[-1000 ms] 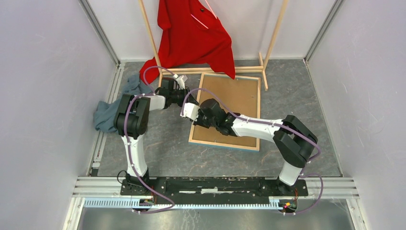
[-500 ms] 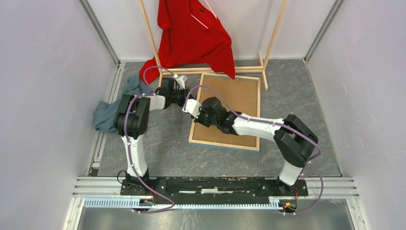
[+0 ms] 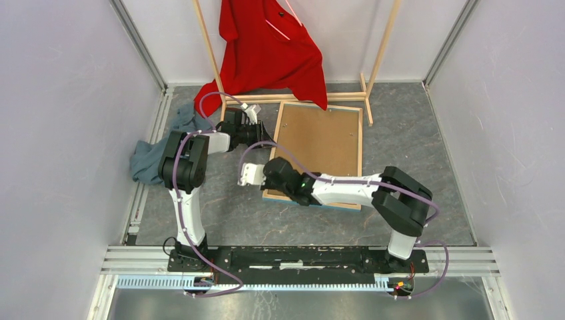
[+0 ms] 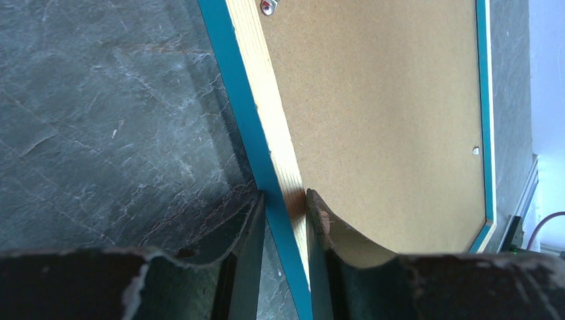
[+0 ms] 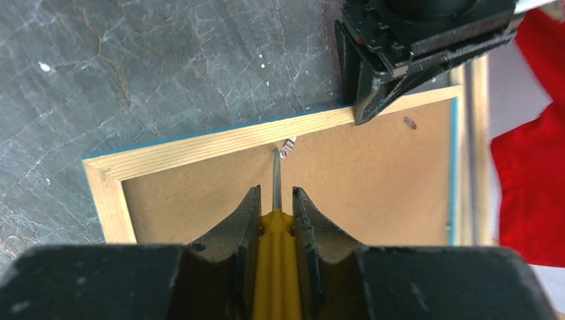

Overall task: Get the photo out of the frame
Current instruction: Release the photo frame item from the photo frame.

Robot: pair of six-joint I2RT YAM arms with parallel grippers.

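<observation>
The frame [image 3: 360,157] lies face down on the grey floor, its brown backing board [image 3: 323,140] up. The photo is hidden beneath that board. My left gripper [image 3: 265,136] is shut on the frame's left rail about midway along. In the left wrist view its fingers [image 4: 283,197] pinch the blue-edged wooden rail [image 4: 266,113]. My right gripper [image 3: 266,179] hangs over the near-left part of the frame. It is shut on a yellow-handled screwdriver [image 5: 274,233], whose tip touches a small metal clip [image 5: 287,145] on the rail [image 5: 200,147].
A wooden clothes rack [image 3: 376,53] with a red shirt [image 3: 266,47] stands just behind the frame. A grey-blue cloth [image 3: 150,157] is heaped by the left wall. White walls close in both sides, and the arms' base rail [image 3: 300,257] runs along the near edge.
My right arm has slid along the frame's left rail toward the near-left corner, still holding the screwdriver. The left gripper and the frame have stayed put.
</observation>
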